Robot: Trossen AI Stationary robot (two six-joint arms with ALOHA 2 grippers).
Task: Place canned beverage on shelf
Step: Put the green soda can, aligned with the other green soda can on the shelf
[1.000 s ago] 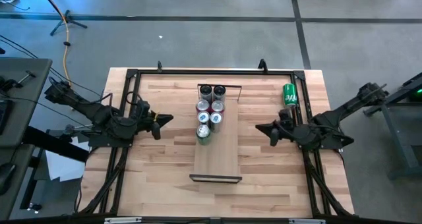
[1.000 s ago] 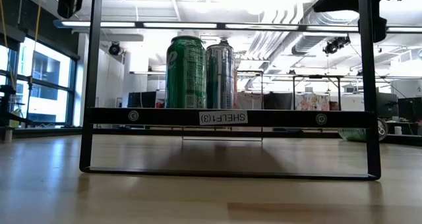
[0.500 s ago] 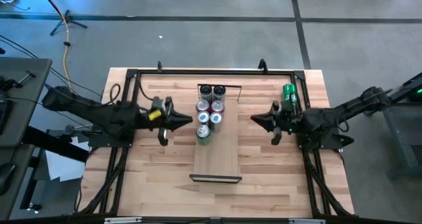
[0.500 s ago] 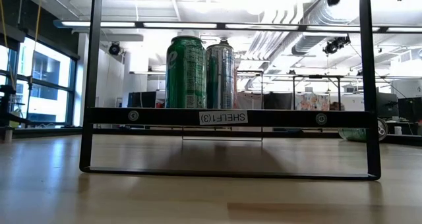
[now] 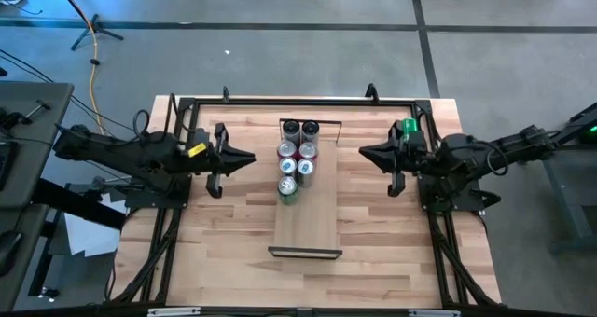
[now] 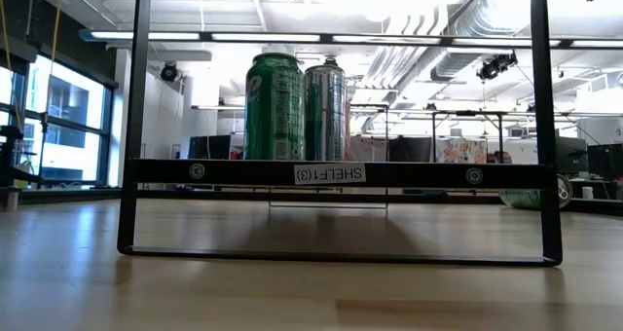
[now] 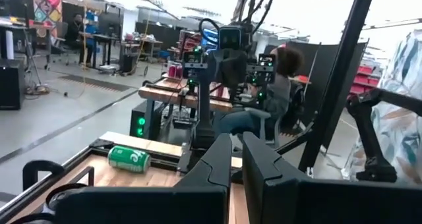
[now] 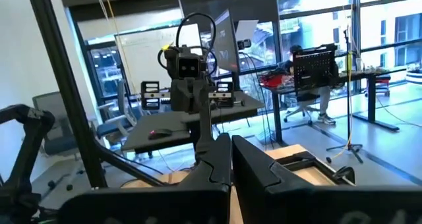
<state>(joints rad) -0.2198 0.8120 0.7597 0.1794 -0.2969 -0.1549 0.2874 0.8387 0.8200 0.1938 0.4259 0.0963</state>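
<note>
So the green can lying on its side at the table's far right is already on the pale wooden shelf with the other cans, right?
No. The green can lies on the butcher-block tabletop, apart from the pale wooden shelf; the high view shows this. The other cans do stand on it.

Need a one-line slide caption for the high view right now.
Seven cans stand on the shelf; a green can lies beside the right gripper; the left gripper faces it, both shut.
</note>
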